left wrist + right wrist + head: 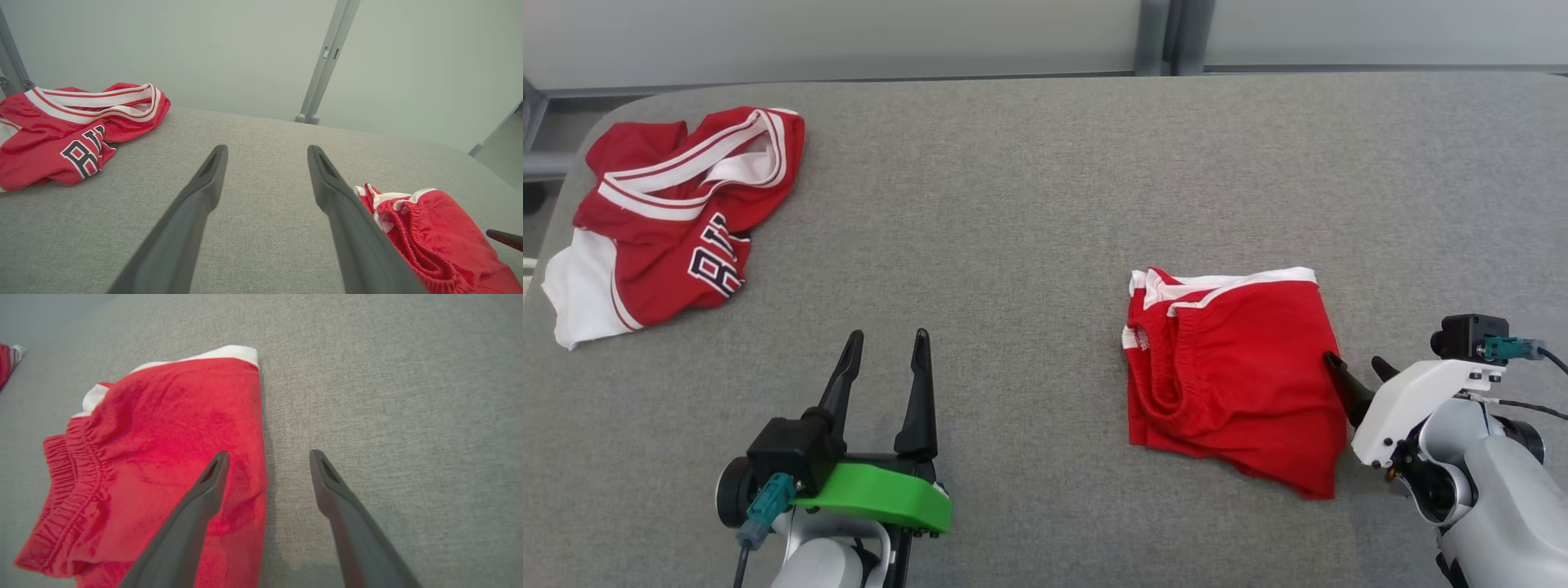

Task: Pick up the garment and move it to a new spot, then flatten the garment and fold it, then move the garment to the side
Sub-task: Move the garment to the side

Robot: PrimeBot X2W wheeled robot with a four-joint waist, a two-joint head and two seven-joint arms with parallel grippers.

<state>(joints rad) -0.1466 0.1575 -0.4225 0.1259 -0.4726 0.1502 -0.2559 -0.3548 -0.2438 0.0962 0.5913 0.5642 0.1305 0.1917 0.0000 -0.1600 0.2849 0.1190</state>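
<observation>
Seemingly folded shorts (1233, 384), right pincer (1352, 359) straddling edge

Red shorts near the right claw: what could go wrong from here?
The open right gripper straddles the edge of the folded shorts, one finger over cloth, one over table; closing might pinch only the top layer, so the fold could spill open. Dragging might bunch them on that textured surface.
</observation>
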